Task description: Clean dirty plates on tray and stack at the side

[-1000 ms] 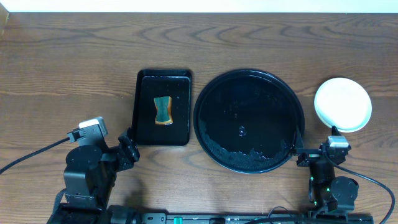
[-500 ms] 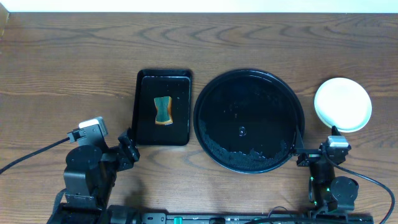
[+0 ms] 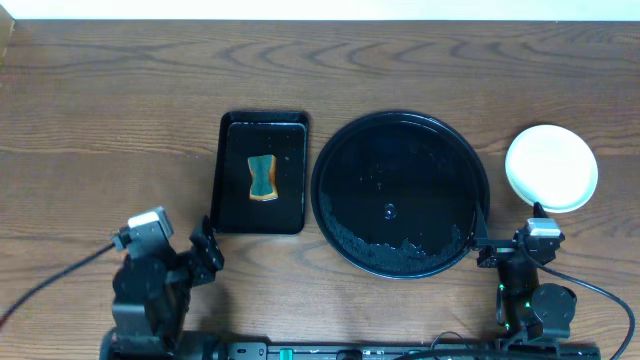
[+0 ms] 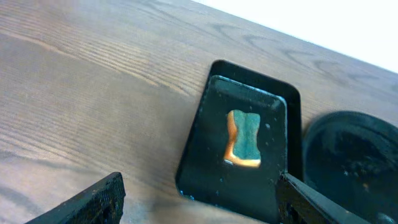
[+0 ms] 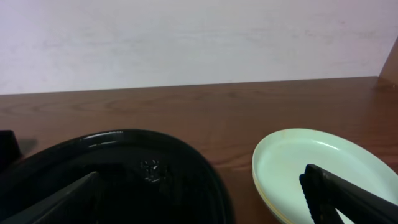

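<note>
The round black tray (image 3: 340, 150) sits mid-table with only water drops on it; it also shows in the right wrist view (image 5: 124, 140) and the left wrist view (image 4: 323, 134). The plates (image 3: 551, 168) are stacked on the bare wood right of the tray, pale mint on top with a yellow edge below in the right wrist view (image 5: 292, 165). No smears show on the top plate. My left gripper (image 3: 207, 245) is open and empty near the front edge, below the small tray; its fingers frame the left wrist view (image 4: 199, 202). My right gripper (image 3: 505, 240) is open and empty, low between tray and plates (image 5: 205, 199).
A rectangular black tray (image 3: 228, 205) left of the round tray holds a green and orange sponge (image 3: 262, 178), also in the left wrist view (image 4: 244, 138). Both arm bases sit at the front edge. Dark wood tabletop (image 3: 110, 110) lies to the left and back.
The left arm has shifted slightly down and toward the front edge. The right arm, plates and trays have not moved.
</note>
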`<state>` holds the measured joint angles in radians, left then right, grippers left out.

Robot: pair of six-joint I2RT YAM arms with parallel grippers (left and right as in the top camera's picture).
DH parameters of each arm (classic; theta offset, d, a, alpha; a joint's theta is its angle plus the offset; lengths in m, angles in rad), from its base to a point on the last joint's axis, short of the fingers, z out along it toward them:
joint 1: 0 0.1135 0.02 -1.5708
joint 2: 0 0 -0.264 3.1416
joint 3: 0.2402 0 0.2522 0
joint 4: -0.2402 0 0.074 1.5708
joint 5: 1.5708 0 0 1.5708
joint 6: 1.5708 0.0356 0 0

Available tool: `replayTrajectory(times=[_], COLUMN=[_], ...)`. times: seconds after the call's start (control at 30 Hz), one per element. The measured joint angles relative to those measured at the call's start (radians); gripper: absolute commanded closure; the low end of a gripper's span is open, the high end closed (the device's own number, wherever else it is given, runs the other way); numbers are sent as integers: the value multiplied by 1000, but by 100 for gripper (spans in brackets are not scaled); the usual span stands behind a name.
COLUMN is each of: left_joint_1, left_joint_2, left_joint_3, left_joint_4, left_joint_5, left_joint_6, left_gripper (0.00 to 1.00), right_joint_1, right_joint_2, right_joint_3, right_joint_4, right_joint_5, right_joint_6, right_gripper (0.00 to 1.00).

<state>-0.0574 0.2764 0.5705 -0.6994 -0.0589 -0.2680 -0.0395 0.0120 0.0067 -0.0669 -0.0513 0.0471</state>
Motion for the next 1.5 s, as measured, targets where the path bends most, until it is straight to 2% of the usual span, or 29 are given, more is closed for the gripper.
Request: replayTrajectory(times=[0.13, 0.3, 0.47, 0.53, 0.67, 0.77, 0.9, 1.5], left_joint_1=[29, 64, 76, 76, 76, 76, 76, 76], left_joint_2=[-133, -246, -266, -266, -266, -267, -266, -266], left_joint_3=[-158, -350, -500, -533, -562, -563, -557, -557], left_joint_4=[142, 427, 778, 851, 845, 748, 680, 677], left_joint_5=[2, 35, 61, 62, 65, 71, 83, 86], left_joint_6=[30, 98, 186, 214, 292, 329, 332, 332], left_gripper=[22, 22, 22, 22, 22, 21, 21, 22], right_joint_1=[0, 0, 0, 0, 0, 0, 0, 0], right_joint_2=[0, 0, 0, 0, 0, 0, -1, -1], right_joint_3=[0, 0, 0, 0, 0, 0, 0, 0], right_joint_4=[0, 0, 0, 0, 0, 0, 0, 0], right_joint_5=[0, 0, 0, 0, 0, 0, 0, 0], right_joint_6=[0, 0, 0, 0, 0, 0, 0, 0], right_gripper=[1, 1, 1, 1, 1, 1, 1, 1])
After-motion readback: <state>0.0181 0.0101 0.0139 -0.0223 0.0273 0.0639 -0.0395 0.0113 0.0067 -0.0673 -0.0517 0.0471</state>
